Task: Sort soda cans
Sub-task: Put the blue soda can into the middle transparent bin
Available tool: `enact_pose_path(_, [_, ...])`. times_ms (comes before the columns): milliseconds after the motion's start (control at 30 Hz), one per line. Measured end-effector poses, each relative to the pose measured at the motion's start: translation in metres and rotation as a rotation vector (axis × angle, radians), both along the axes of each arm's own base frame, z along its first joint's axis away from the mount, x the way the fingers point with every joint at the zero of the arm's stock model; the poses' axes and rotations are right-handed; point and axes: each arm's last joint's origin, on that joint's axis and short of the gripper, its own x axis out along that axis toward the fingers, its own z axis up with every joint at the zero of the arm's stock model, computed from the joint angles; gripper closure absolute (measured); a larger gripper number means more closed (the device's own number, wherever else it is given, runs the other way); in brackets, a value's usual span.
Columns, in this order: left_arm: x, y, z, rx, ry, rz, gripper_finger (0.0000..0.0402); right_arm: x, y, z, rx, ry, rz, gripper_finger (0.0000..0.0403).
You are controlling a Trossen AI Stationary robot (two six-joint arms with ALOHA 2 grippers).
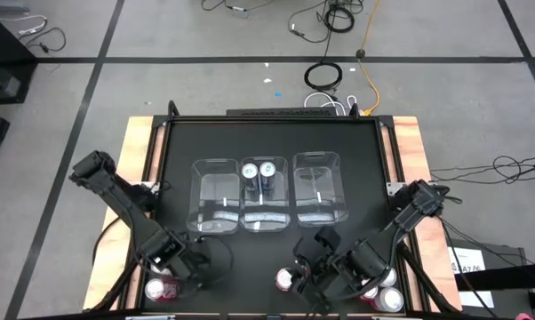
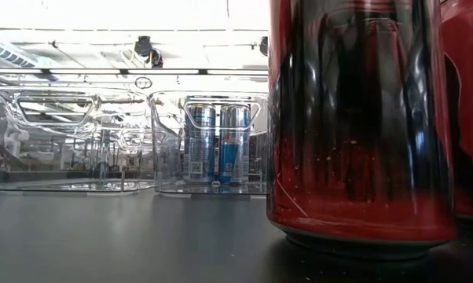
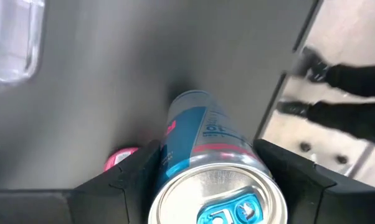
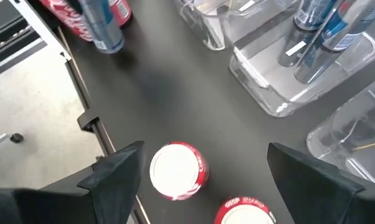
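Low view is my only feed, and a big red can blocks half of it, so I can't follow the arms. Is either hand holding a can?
Observer: Yes. The left hand is closed on a blue cylindrical soda can with a silver top.
Operator: And the right hand?
Observer: The right hand is open, hovering over a red soda can with a pale top.
Operator: What's behind my blocker?
Observer: A third clear rectangular plastic bin, with no cans visible in it from above.

2 cans (image 1: 258, 170) in middle bin (image 1: 265, 220), bins either side
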Motion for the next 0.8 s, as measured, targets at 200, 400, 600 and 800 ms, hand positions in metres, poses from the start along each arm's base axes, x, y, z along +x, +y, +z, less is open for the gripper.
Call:
enact_pose_path(200, [0.019,0.015,0.023,-0.025,-0.067,0.045,0.0154,-0.006,0.018,-0.011,-0.033,0.029,0.054,0.0074])
enact_pose_path(400, [0.038,0.034,0.047,-0.035,-0.175,0.045,0.0154,-0.006,0.038,-0.034,-0.07,0.078,0.09,0.0074])
enact_pose_path(600, [0.057,0.062,0.077,-0.006,-0.31,0.011,0.0155,-0.003,0.05,-0.056,-0.064,0.138,0.098,0.0074])
enact_pose_path(800, [0.069,0.106,0.097,0.086,-0.374,-0.027,0.0155,-0.001,0.048,-0.055,-0.009,0.133,0.031,0.0074])
